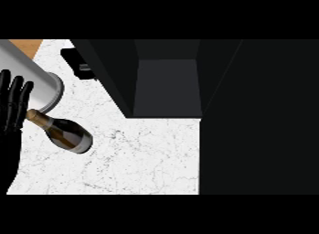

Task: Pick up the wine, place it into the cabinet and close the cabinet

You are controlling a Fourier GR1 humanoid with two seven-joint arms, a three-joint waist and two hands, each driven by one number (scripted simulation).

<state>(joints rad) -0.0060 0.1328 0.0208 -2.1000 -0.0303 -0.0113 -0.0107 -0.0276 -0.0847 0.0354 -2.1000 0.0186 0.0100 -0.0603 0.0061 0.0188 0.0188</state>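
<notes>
**Wine bottle (67,133) laid flat on marble, open cabinet (167,87) nearby**

Head view: The wine bottle is seen lying on its side on the counter (141,157), a white marble-like surface threaded with fine grey veins. Its dark, glossy, rounded body is wrapped by a gold label. Its tapered neck, capped in gold foil, is pointed up-left, and the round base is turned to the lower right. The left hand (7,105), matte black, is shown at the view's left edge with its fingers straight, slightly spread and held upward, nothing grasped. The bottle's neck is placed just beside those fingers; whether contact is made cannot be told. Behind the neck, a smooth grey cylindrical vessel (23,68) with a paler rounded rim is set at the upper left, and a tan, wood-coloured patch (27,45) is glimpsed past it. The cabinet, dark and boxy with flat angular panels, is found open at the upper centre, a plain grey inner panel exposed. The bottle is seen outside it, well apart.
</notes>
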